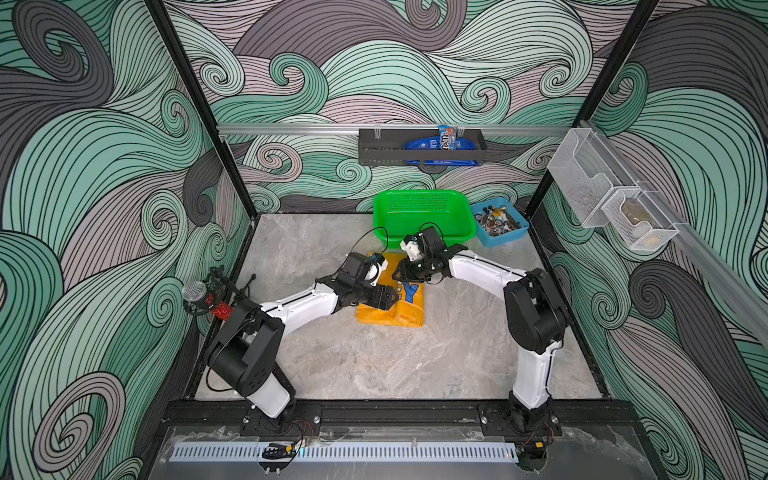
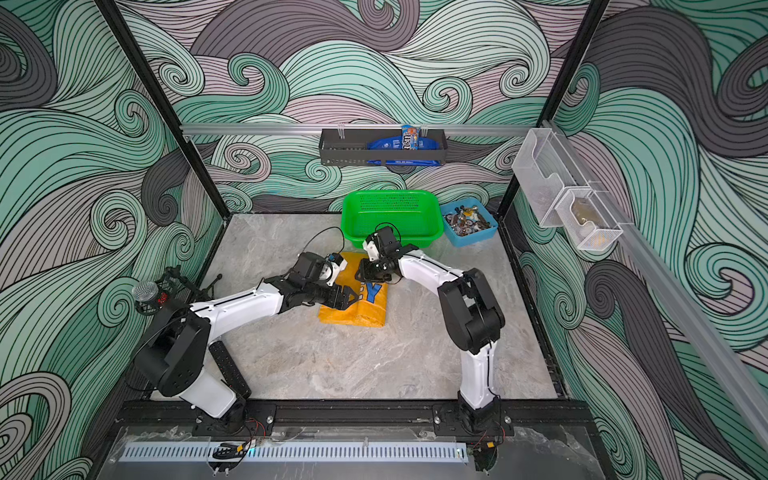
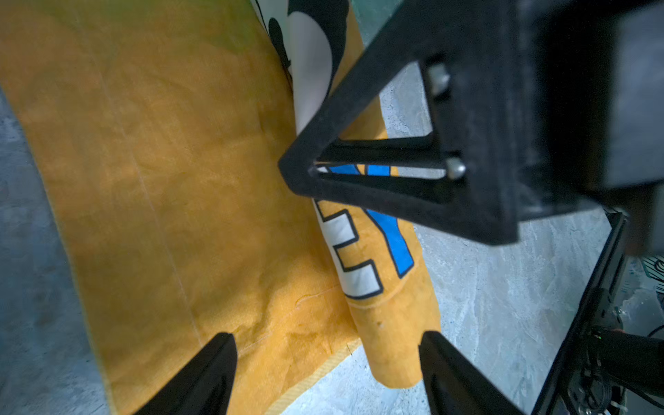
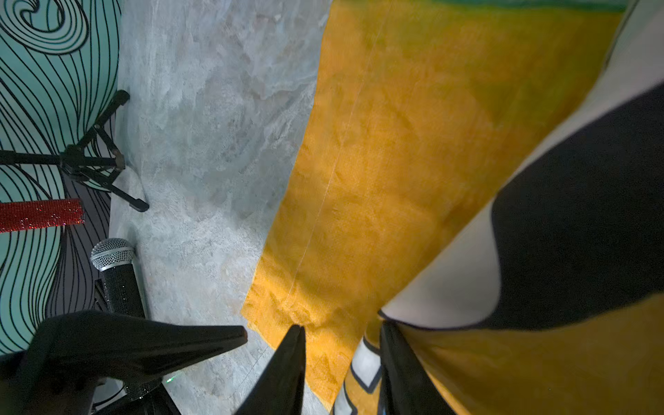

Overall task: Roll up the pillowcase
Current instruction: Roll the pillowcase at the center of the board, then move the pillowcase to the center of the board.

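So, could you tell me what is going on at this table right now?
The two robot arms are working on rolling up a yellow pillowcase on the marble table. One long edge is already rolled into a tube, while the rest lies flat. The right gripper is partly open over the roll, toward the back of the table. The left gripper hangs open over the near end, holding nothing.

Lab robot cell, wave-printed walls (image 1: 104,187), aluminium rail (image 1: 291,129)
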Controlling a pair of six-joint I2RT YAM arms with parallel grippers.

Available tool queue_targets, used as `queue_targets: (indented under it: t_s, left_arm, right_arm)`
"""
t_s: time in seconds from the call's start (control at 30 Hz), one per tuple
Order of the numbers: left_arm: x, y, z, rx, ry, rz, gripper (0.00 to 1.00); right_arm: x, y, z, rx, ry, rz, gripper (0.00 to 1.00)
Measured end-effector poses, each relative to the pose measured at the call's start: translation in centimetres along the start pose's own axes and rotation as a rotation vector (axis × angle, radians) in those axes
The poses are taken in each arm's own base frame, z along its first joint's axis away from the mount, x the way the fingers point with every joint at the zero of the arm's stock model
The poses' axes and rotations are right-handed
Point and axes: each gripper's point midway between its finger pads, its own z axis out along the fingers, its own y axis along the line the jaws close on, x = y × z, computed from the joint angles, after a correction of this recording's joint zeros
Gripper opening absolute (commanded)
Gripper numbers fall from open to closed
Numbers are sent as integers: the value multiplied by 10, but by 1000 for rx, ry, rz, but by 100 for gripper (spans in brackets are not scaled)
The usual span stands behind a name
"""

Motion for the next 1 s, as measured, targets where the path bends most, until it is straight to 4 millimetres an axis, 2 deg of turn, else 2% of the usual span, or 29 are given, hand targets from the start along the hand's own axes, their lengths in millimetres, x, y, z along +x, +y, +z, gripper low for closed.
queue_targets:
  t_s: [0.1,0.23,0.37,0.5,0.6,0.73,0.87,1.0]
  left_arm:
    - [9,0,1,8,18,-11,82]
    - [8,-6,2,43,15,-25,82]
    - [2,-15,5,66,8,-17,81]
    - [-4,-27,10,82,5,-2,81]
    - [-11,-36,18,88,1,17,79]
    - [-18,-41,33,66,1,45,76]
    - [-13,-31,50,7,30,72,72]
    - [1,-13,61,-64,79,85,70]
  right_arm:
    - [-2,0,-4,-1,-9,-1,38]
    - [-12,-6,-29,-3,-61,12,37]
    - [-25,-20,-59,5,-127,34,35]
    - [-35,-38,-67,23,-156,54,32]
    - [-38,-52,-62,36,-154,68,30]
    - [-42,-62,-43,40,-137,73,29]
    - [-46,-67,-25,22,-135,72,29]
    - [-51,-67,-10,-6,-137,69,29]
